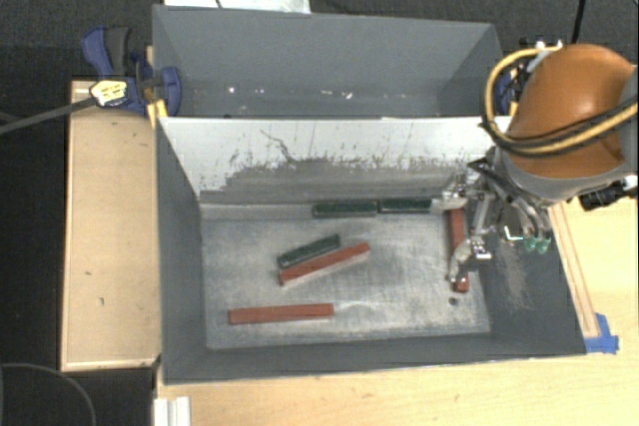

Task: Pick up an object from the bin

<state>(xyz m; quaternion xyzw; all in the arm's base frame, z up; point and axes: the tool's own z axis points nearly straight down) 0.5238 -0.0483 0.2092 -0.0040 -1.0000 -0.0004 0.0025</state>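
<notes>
Now the fingers (471,252) sit low at the right end of the bin (319,150), their pale metal parts tight against a red-brown bar (455,232) that runs from far to near. The bar's near tip pokes out below the metal, close over the bin floor. I cannot tell whether the fingers are closed on this bar or only set beside it, nor whether it is lifted or resting, because the metalwork overlaps it at the middle. Above and to the right rises the arm, with its orange cover (574,105) and looped cables.

Further left, well apart from the fingers, the other things lie flat. Two dark green bars lie end to end along the foot of the far wall. Their right end comes near the far end of the red-brown bar by the fingers. In the middle of the floor another green bar (310,250) lies slantwise, touching a second red-brown bar (327,263) just on its near side. A third red-brown bar (281,314) lies alone toward the near left.

The step in hand looks like the grasp itself, at the bar on the right. If the hold is secure, the next move calls for a straight lift clear of the right wall. A long bar held off its middle may swing or slip. If nothing is caught, the fingers need setting squarely astride the bar first.
</notes>
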